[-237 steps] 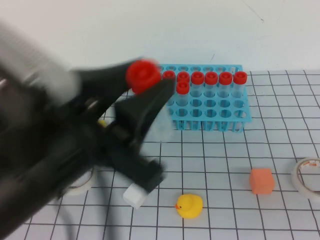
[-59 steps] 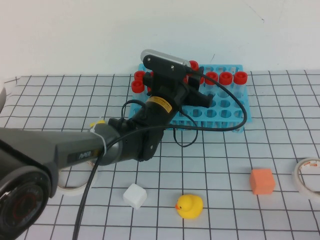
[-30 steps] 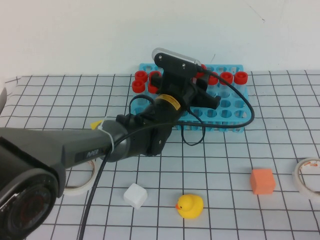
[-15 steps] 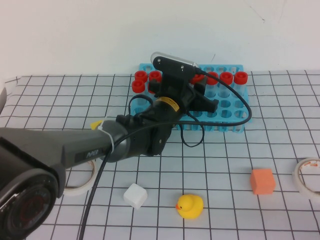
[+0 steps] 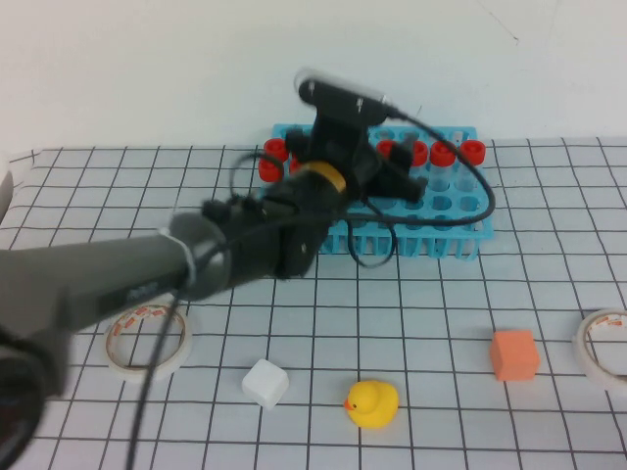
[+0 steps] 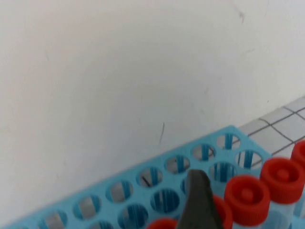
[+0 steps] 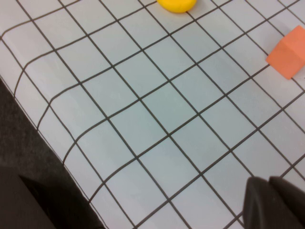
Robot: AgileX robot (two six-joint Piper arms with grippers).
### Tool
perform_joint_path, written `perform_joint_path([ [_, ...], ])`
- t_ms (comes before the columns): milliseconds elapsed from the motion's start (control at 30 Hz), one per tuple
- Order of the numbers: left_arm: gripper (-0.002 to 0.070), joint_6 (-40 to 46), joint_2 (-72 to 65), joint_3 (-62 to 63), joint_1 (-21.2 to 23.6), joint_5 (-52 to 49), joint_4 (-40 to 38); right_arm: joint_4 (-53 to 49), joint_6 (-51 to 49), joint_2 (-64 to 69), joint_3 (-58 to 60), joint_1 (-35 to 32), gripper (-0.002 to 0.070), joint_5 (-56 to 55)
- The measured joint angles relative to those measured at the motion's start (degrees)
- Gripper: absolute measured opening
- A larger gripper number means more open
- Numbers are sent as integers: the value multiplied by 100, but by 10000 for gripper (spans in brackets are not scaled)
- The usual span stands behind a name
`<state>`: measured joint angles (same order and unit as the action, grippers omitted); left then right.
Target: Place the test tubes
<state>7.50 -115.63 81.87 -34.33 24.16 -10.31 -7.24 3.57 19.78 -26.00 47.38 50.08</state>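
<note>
Left tool (image 5: 394,178) over blue rack (image 5: 458,241), red-capped tubes (image 5: 472,153) just beside, opening unclear; right tool (image 7: 272,199) open above mat (image 7: 143,95).

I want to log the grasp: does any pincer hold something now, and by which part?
It cannot be told for the left pincer, over the rack by the tubes. The right pincer, open above the mat, holds nothing.

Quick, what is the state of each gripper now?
Left gripper, over the blue rack: cannot be told.
Right gripper, above the grid mat: jaws open, holding nothing.
</note>
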Motion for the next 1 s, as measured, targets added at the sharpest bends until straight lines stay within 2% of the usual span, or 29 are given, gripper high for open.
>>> perform_joint_path([
  [100,386,693,484,0,0,-217,0,0,0,0,0,0,-1,0],
  [200,251,1464,1139,0,21,-495,0,0,0,0,0,0,-1,0],
  [300,92,1882,1784,0,22,-961,-14,0,0,0,0,0,-1,0],
  [367,43,2105,2260,0,22,-1384,-14,0,0,0,0,0,-1,0],
  [500,10,2297,3151,-82,22,-2044,-23,0,0,0,0,0,-1,0],
  [633,3,2362,4053,-508,22,-2060,-82,0,0,0,0,0,-1,0],
  [1000,0,2507,6534,-3170,22,-1584,-335,0,0,0,0,0,-1,0],
])
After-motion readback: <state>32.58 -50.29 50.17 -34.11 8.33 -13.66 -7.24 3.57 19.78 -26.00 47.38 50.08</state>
